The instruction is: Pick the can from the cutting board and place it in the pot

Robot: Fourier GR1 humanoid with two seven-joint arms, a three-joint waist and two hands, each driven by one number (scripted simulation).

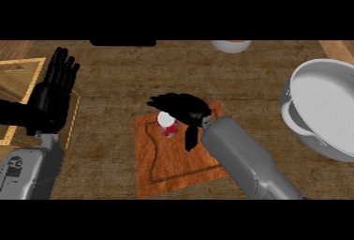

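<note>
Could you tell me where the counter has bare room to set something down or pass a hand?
Bare counter lies between the cutting board and the pot, and behind the board toward the far edge. It is crowded on the board's far end, where the right hand curls over the can. The left hand rests open at the left.

- Left hand (pixel 54 96): black, slim fingers
- Right hand (pixel 183 111): black
- Forearms: smooth grey casings; the left one bears dark markings near the wrist
</note>
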